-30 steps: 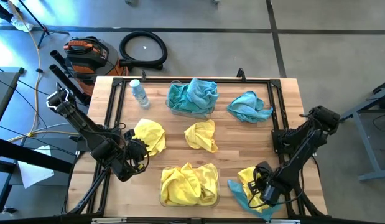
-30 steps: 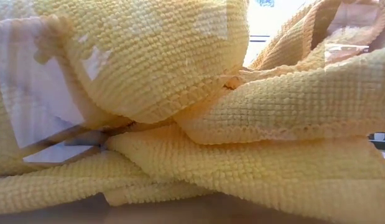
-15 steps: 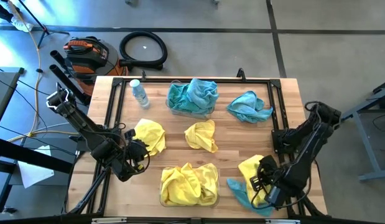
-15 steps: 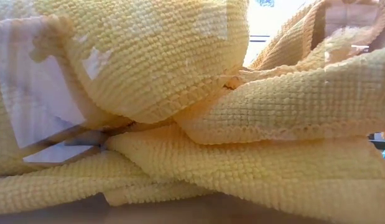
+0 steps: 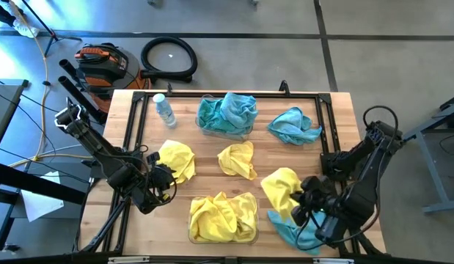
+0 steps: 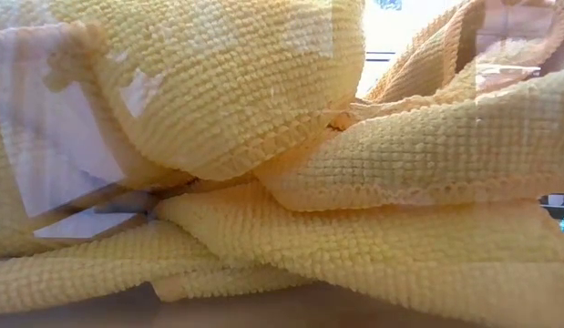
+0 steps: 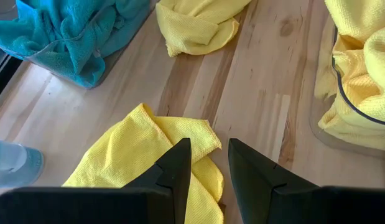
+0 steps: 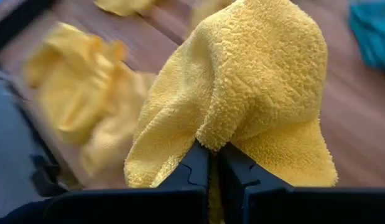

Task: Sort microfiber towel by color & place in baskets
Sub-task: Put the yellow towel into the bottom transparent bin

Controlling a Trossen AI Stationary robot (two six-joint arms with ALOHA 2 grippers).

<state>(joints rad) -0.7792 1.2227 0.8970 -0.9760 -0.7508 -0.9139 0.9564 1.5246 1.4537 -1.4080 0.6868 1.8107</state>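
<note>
In the high view, my right gripper [image 5: 301, 207] is shut on a yellow towel [image 5: 280, 188] over the table's near right part, just right of the near basket [image 5: 222, 236], which is heaped with yellow towels. A teal towel [image 5: 291, 229] lies on the table under that arm. The far basket [image 5: 225, 132] holds teal towels. Loose on the wood lie a teal towel [image 5: 294, 126] and two yellow ones [image 5: 238, 160] [image 5: 176, 160]. My left gripper [image 7: 209, 157], slightly open, hovers at the near edge of the left yellow towel [image 7: 142, 149]. The low view is filled by yellow towels [image 6: 263, 155]. My right gripper pinches the yellow towel between its two fingers [image 8: 195, 165] at a bunched fold [image 8: 211, 142] with several layers. The rest of the cloth [image 8: 260, 74] bulges beyond the fingertips in a loose lump. It looks lifted off the table.
A small clear water bottle [image 5: 164, 110] stands at the far left of the table. A black frame rail [image 5: 323, 125] runs along the table's sides. Bare wood shows between the two baskets and around the middle yellow towel.
My right gripper has moved from the near right corner up off the table and a little toward the far edge, staying shut. The yellow towel has come with it, drawn off the teal towel, which stays where it lay. The left arm has kept still.
</note>
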